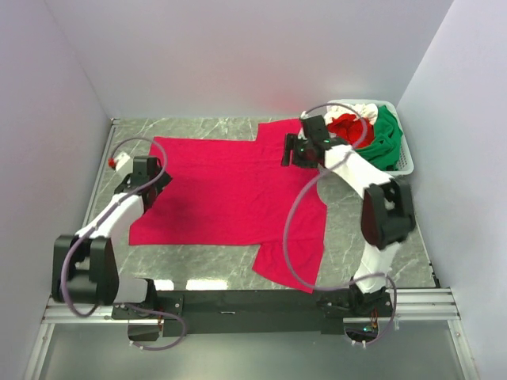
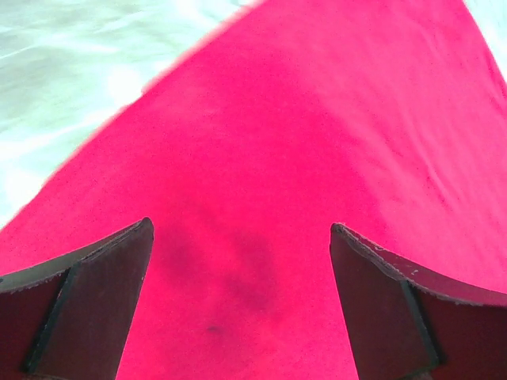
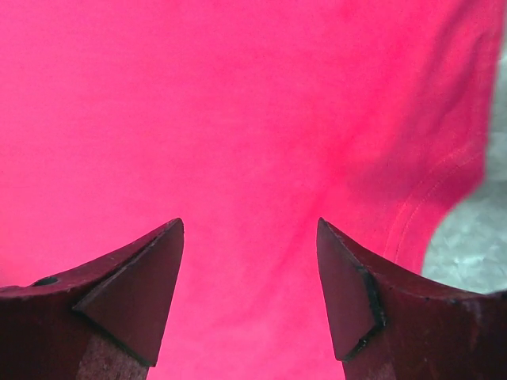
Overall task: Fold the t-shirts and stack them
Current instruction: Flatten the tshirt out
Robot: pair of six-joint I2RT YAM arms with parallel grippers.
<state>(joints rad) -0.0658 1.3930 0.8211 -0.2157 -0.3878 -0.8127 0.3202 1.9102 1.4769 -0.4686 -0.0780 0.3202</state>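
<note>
The crimson t-shirt (image 1: 230, 190) lies spread flat on the desk (image 1: 198, 128), reaching from beneath the left claw (image 2: 242, 229) across to beneath the right claw (image 3: 249, 226).

The left claw is spread wide with nothing between its fingers (image 2: 87, 301). It hangs over the shirt's left part. Red cloth fills the gap between the fingers and the space ahead of them. Ahead and to the claw's left, the shirt's edge runs on a slant, with pale marbled desk beyond it. Whether the fingertips touch the cloth cannot be told.

The right claw is also parted and holds nothing, and it is poised over the far right part of the same shirt. Cloth lies under and ahead of it. Just to its right a stitched hem curves, with bare desk past that.

Close by the right claw, on the side away from the left claw, stands a white basket (image 1: 405, 165). It holds a green shirt (image 1: 386, 142), a red shirt (image 1: 346, 127) and some white cloth (image 1: 364, 109), all bunched together.
</note>
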